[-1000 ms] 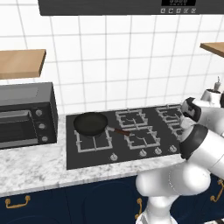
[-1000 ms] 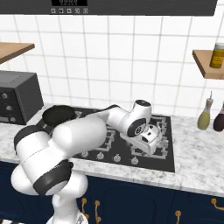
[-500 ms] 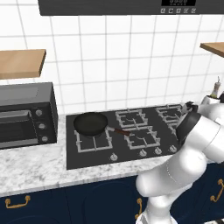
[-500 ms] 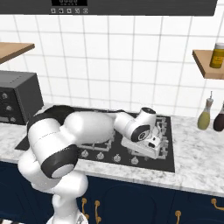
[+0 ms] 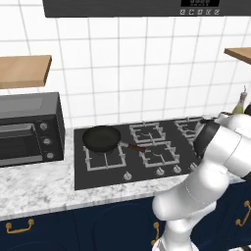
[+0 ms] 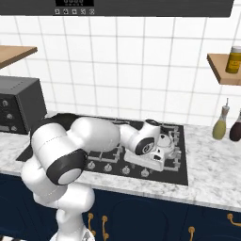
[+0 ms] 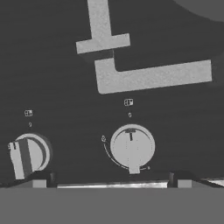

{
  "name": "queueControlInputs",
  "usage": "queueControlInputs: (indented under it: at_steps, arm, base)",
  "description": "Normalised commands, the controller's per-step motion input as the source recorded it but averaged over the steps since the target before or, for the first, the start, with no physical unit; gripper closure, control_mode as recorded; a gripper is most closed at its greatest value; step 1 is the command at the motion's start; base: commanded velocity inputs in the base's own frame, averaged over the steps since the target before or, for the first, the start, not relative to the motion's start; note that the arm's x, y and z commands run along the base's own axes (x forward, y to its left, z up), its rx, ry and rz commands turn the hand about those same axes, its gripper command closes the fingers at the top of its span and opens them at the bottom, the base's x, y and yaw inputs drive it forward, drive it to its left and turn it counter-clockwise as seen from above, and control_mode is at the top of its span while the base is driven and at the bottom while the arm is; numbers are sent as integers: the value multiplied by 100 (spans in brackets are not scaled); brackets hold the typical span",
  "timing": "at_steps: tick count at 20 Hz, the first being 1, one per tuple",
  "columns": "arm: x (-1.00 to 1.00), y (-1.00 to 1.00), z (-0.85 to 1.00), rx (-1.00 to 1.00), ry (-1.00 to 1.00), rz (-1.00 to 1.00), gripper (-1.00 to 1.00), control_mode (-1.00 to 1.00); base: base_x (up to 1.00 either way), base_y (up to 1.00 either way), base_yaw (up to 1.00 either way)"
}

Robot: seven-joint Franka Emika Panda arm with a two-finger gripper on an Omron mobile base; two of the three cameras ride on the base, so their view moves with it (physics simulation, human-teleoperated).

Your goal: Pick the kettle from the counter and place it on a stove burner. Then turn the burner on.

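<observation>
Pincer [image 7: 111, 183] wide open, empty, low over a front knob [image 7: 132, 146] on the black cooktop [image 6: 183, 174]. Kettle [image 6: 165, 139] on the right-rear burner grate [image 6: 175, 129], half hidden by the hand. Marble counter [image 5: 34, 188], white tiled wall [image 5: 132, 68].

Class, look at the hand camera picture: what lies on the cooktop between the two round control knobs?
In the hand view, the stretch between the left knob and the middle knob is bare black cooktop glass; only small printed markings sit above each knob.
</observation>
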Motion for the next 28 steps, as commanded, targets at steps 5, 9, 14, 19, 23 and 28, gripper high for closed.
queueControlInputs:
  at_steps: [5, 9, 14, 19, 23, 28]
  arm:
    - [43, -30, -23, 0, 0, 2, -100, -100]
    - [5, -12, -3, 0, 0, 1, -100, -100]
    - [0, -1, -10, -1, 0, 3, -100, -100]
    - [0, 13, -17, -5, 2, 0, -100, -100]
    - [-5, 0, 0, 0, 0, 0, -100, -100]
    - [-24, 0, -2, 0, 0, 2, -100, -100]
  base:
    - [0, 0, 0]
    - [0, 0, 0]
    - [0, 0, 0]
    - [0, 0, 0]
    - [0, 0, 0]
    - [0, 0, 0]
